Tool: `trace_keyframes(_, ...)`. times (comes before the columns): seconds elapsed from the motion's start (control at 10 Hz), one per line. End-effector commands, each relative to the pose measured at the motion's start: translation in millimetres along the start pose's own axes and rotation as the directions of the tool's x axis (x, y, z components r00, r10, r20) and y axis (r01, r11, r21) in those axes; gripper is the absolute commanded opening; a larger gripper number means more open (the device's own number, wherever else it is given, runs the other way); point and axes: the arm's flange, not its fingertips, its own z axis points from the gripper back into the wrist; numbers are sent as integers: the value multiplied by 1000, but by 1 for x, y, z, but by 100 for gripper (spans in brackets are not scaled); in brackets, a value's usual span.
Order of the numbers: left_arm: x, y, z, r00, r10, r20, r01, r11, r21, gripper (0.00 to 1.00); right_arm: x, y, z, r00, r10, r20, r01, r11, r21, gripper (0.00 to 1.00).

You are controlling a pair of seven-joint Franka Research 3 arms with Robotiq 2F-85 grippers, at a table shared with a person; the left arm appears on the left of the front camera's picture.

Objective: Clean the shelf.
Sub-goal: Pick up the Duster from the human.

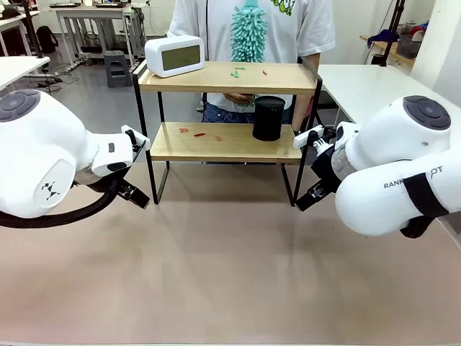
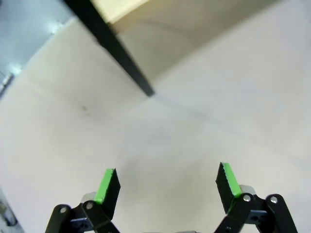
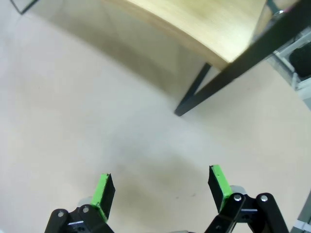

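**user1:** Where's this one at? The shelf point(image 1: 209, 76) stands at the far middle of the tabletop point(image 1: 216, 274), right in front of the person point(image 1: 317, 29). It looks uncleaned to me: green and red scraps point(image 1: 238, 72) on the top board, red scraps point(image 1: 199, 133) on the lower one.

**user2:** Yeah, I'd say it's barely started. The left gripper point(image 2: 167, 182) and right gripper point(image 3: 160, 187) both hang low over bare table near the shelf's front legs, one on each side. Fingers are spread wide with nothing in them, and neither gripper touches the shelf.

**user1:** So, next move?

**user2:** My guess is clear the boards first. The white clock point(image 1: 174, 56) sits top left and the black cylinder point(image 1: 269, 118) lower right, so each arm has one on its own side. That needs a lift to board height and a wide grip, since the clock's chunky. There's a fluffy teal duster point(image 1: 249, 32) at the person's chest, so the wiping may be theirs.
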Motion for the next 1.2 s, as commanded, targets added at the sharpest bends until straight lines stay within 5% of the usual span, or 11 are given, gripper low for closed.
trace_keyframes(0.0,11,3,59,998,-43,-39,33,970,-239,100,9,-11,60,999,-38,20,31,967,252,100)
trace_keyframes(0.1,16,4,107,999,34,-41,-44,955,-294,100,11,-29,104,981,-192,-16,188,941,283,100)
trace_keyframes(0.2,11,15,155,995,79,63,-52,935,-351,100,3,-59,152,937,-348,-15,333,882,333,100)
trace_keyframes(0.4,-21,59,211,937,274,217,-135,857,-498,100,-47,-131,215,823,-567,2,440,641,629,100)
trace_keyframes(0.5,-49,95,224,863,436,257,-228,788,-572,100,-90,-173,225,692,-721,-31,514,462,723,100)
trace_keyframes(0.6,-91,136,215,727,629,275,-348,683,-642,100,-147,-215,215,466,-884,-42,550,253,796,100)
trace_keyframes(0.8,-161,186,178,486,835,257,-457,494,-740,100,-231,-228,182,233,-972,45,550,169,818,100)
trace_keyframes(0.9,-190,195,163,423,865,270,-543,480,-689,100,-257,-226,168,107,-992,73,673,126,729,100)
trace_keyframes(1.0,-140,196,225,633,741,222,-447,585,-677,100,-228,-232,221,499,-867,-24,572,308,760,100)
trace_keyframes(1.1,-140,196,225,633,741,222,-447,585,-677,100,-228,-232,221,499,-867,-24,572,308,760,100)
